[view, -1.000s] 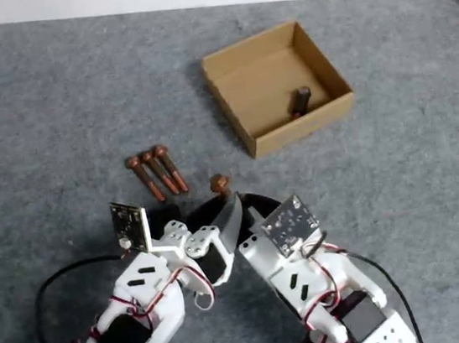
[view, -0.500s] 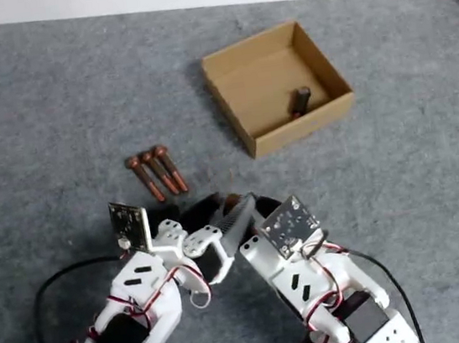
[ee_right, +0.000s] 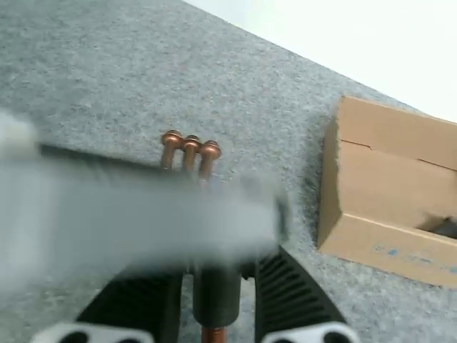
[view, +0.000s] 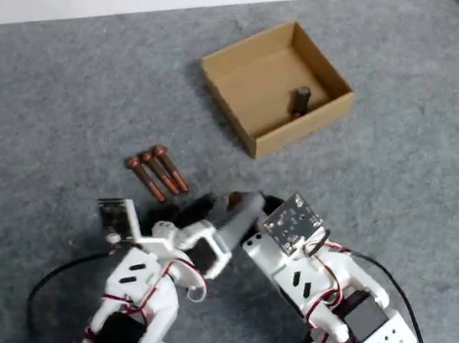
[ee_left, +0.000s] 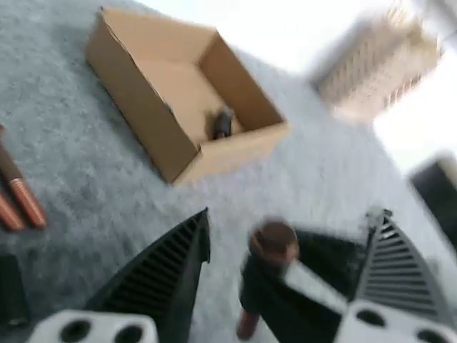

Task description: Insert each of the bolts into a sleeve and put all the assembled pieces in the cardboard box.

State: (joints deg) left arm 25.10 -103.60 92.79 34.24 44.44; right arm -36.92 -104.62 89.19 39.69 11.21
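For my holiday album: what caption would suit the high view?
Three copper-coloured metal bolts lie on grey carpet; one dark assembled piece sits in the square brown cardboard box.

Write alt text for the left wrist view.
The open left gripper straddles a bolt seated in a black sleeve. Beyond it, on grey carpet, stands a cardboard box holding one dark assembled piece. Loose bolts lie off to one side.
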